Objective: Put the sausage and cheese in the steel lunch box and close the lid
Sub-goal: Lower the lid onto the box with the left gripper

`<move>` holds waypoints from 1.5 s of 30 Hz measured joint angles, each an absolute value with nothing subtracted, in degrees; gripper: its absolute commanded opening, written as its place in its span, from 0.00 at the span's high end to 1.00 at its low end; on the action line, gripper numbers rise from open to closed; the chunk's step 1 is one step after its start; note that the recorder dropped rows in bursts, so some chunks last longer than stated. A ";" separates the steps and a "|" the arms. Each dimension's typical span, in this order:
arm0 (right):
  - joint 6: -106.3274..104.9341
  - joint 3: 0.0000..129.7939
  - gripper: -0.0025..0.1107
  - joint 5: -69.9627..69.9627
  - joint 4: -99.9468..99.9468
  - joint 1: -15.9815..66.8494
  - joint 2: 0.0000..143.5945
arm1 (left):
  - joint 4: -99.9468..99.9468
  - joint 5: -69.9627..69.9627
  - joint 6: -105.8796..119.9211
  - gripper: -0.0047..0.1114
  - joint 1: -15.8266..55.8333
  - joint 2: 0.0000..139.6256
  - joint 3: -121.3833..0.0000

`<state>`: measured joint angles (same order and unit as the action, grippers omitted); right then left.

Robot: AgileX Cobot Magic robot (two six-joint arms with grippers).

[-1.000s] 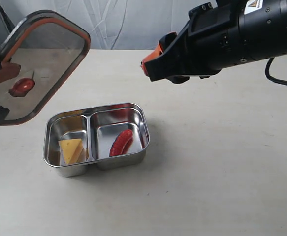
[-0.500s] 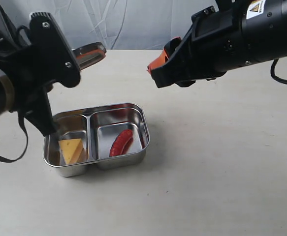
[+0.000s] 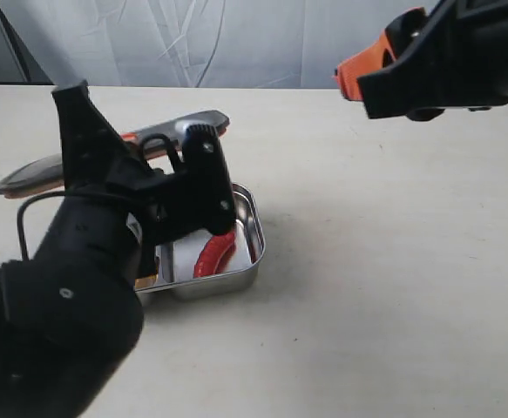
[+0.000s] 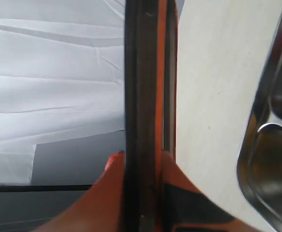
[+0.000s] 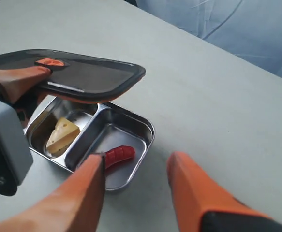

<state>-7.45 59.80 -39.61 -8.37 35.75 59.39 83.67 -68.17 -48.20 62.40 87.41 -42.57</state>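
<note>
The steel lunch box stands on the table with the yellow cheese in one compartment and the red sausage in the other. The dark lid hangs roughly flat well above the box, over the cheese side, its orange valve facing up. My left gripper is shut on the lid's edge, one orange finger on each face. In the exterior view the left arm hides the cheese; the sausage and the box's right rim show. My right gripper is open, high and apart from the box.
The pale table stretches to the right of and in front of the box. A white curtain hangs behind the table. The bulky left arm fills the exterior view's near left.
The left arm has swung the lid from tilted up at the left down to nearly flat over the box. The right gripper has drawn back up and to the right.
</note>
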 measured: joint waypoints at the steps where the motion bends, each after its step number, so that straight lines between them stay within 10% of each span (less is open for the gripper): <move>1: -6.55 59.80 0.60 -40.41 -7.42 35.75 58.34 | 83.67 -68.42 -48.70 0.96 62.92 88.56 -42.57; 45: 2.57 59.80 0.60 -50.27 4.26 35.75 46.85 | 87.06 -69.30 -63.63 0.96 68.14 108.12 -42.31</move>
<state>2.57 59.80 -50.27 4.26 35.75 46.85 87.06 -69.30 -63.63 68.14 108.12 -42.31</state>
